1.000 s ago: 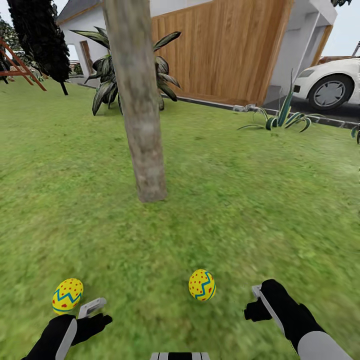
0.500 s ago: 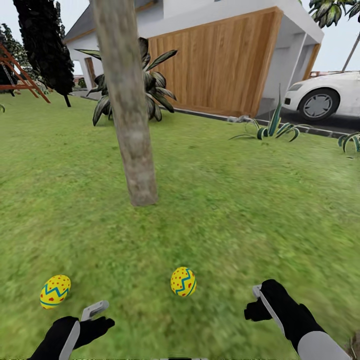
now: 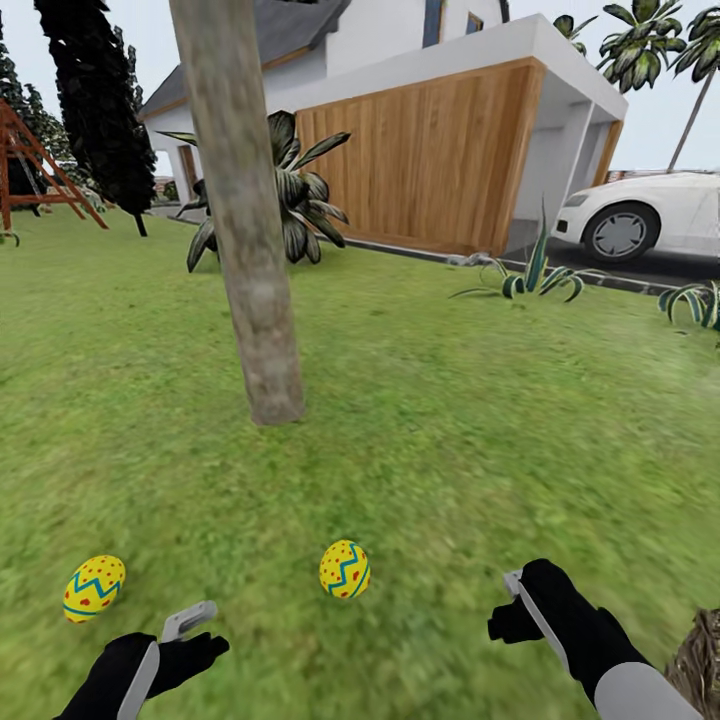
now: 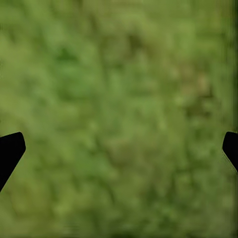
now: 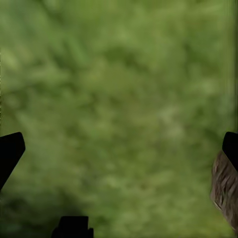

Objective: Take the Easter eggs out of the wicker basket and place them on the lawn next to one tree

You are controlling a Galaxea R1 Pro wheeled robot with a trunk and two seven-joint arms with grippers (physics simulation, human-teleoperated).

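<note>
We saw two Easter eggs (image 3: 345,569) lying on the lawn (image 3: 450,420) at six o'clock from the tree (image 3: 262,330), both our left gripper (image 3: 190,632) and right gripper (image 3: 510,605) spread apart and empty, so we judged turning squarely toward the wicker basket (image 3: 700,655) at four o'clock best for the third.

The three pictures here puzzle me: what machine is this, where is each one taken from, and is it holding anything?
It is a simulated two-armed wheeled robot. The big picture comes from its head camera, looking down over both arms: the left gripper and the right gripper. On the lawn lie two painted eggs, one beside the left gripper, another in the middle, both in front of the tree. A brown wicker edge, probably the basket, peeks in beside the right arm. The two small pictures come from cameras by each gripper: both show wide-apart fingertips over blurred grass, so nothing is held.
</note>
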